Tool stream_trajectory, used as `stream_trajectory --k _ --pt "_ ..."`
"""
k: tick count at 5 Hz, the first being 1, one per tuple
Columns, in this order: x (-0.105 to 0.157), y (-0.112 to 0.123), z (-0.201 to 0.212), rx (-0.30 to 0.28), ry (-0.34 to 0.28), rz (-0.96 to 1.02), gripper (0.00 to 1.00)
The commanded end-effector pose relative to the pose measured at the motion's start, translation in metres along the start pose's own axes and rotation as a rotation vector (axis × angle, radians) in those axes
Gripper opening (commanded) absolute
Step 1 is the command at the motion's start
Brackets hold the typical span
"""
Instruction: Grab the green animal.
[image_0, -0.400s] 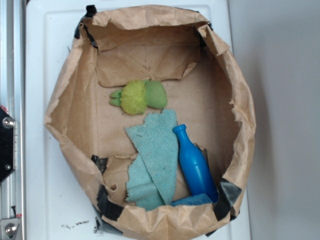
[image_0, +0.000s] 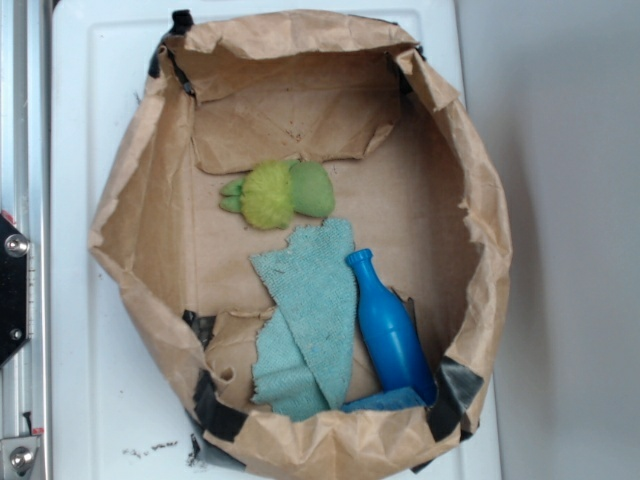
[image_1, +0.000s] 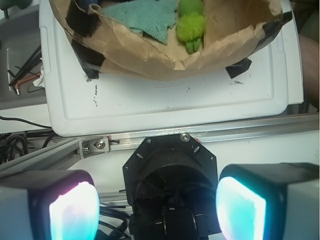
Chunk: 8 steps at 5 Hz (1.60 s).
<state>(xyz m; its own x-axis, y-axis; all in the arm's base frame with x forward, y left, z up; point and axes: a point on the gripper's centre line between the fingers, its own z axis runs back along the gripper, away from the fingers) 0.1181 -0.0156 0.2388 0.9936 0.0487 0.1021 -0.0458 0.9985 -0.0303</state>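
Green animal (image_0: 277, 194) in paper bag (image_0: 480, 230) | pincer (image_1: 157, 207) spread, well apart

A white tray (image_0: 90, 400) sits on a pale grey surface (image_0: 570, 250) beside an aluminium rail (image_0: 25, 120).

Two blocky gripper (image_1: 157, 207) fingers (image_1: 67, 205) in dark housing, each faced with a glossy pad glowing cyan, tinged pink on one. Behind them, a black octagonal base plate (image_1: 171, 172) with small screws round its rim and a round black mount at centre. Dark cables (image_1: 15, 145) bunched beside and beneath.
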Motion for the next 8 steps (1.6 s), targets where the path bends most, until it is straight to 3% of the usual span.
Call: stream_trajectory --k 1,3,4,5,6,7,8 --pt "0.058 -0.006 -0.002 0.002 -0.046 0.112 1.00" --pt "0.122 0.020 -0.026 0.055 -0.091 0.069 1.00" --pt "0.143 0.028 -0.047 0.050 -0.099 -0.034 1.00" --pt "0.153 0.031 -0.071 0.072 -0.131 -0.207 1.00" --pt "0.154 0.023 -0.094 0.053 -0.143 -0.387 1.00" --pt "0.153 0.020 -0.129 0.043 -0.093 -0.508 1.00" --pt "0.153 0.030 -0.144 0.050 -0.070 -0.497 1.00"
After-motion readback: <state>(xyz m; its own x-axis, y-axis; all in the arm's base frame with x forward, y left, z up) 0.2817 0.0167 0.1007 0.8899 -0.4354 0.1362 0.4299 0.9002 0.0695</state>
